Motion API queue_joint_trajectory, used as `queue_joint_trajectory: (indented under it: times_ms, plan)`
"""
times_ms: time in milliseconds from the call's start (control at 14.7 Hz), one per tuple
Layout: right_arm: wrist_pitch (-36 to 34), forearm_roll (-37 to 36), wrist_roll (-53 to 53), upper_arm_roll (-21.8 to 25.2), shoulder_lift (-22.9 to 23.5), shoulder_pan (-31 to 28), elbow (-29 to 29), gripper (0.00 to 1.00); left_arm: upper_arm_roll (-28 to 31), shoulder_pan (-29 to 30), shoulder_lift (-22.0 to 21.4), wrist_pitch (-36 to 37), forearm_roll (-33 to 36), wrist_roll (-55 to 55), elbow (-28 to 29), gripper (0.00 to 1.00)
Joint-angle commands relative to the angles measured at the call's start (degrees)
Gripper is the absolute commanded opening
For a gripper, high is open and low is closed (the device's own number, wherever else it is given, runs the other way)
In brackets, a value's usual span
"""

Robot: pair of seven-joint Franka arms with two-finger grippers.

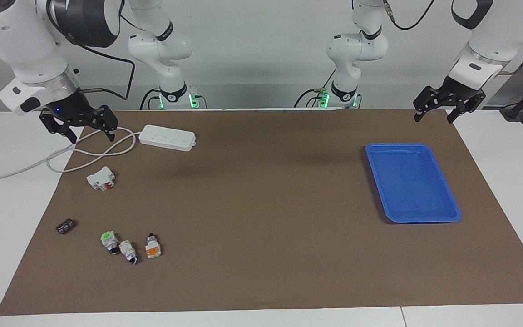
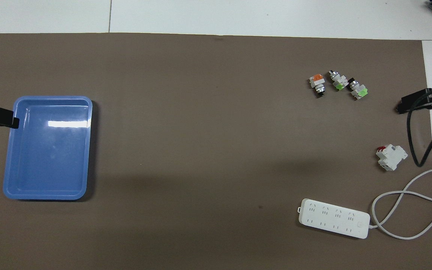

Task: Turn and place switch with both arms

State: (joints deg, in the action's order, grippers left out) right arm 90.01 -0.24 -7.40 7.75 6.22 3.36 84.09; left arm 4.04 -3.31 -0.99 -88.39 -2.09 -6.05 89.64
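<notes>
Right gripper (image 1: 90,132): up in the air over the right arm's end of the brown mat (image 1: 261,218), above a small dark cylinder. Fingers spread apart, nothing between them. Only its dark tip shows at the edge of the overhead view.

Left gripper (image 1: 435,114): raised over the mat's edge at the left arm's end, level with the blue tray (image 1: 443,216), by its outer edge. Fingers apart, empty.

At the right arm's end, working outward: white power strip (image 1: 167,137) lies flat, its cable curling off the mat toward the right arm's end. Farther from the robots, a white block with a red part (image 1: 101,177) lies on the mat. Farther again, the small dark cylinder (image 1: 66,225) near the mat's edge.

The switch (image 1: 152,247): white body, orange face, black knob end; lies on its side on the mat, farthest from the robots in this group, well apart from both grippers. Just beside it, toward the right arm's end, two green-capped switches: one (image 1: 128,250) next to it, the other (image 1: 109,241) next along. The three form a short row, close but not touching as far as can be seen.

Tray holds nothing, well apart from the switch, with open mat between
</notes>
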Motion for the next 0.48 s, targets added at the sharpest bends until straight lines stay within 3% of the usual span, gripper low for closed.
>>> queue_joint_trajectory:
  times_ms: [0, 409]
  plan:
    - [0.25, 0.94, -0.78, -0.28, 0.63, -0.55, -1.03, 1.0, 0.09, 0.14, -1.56, -0.29, -0.02, -0.54, 1.59, 1.0]
    - [2.45, 1.38, 2.2, -0.37, 0.64, -0.02, 0.55, 1.0, 0.18, 0.23, -1.56, -0.38, -0.02, -0.54, 1.94, 1.0]
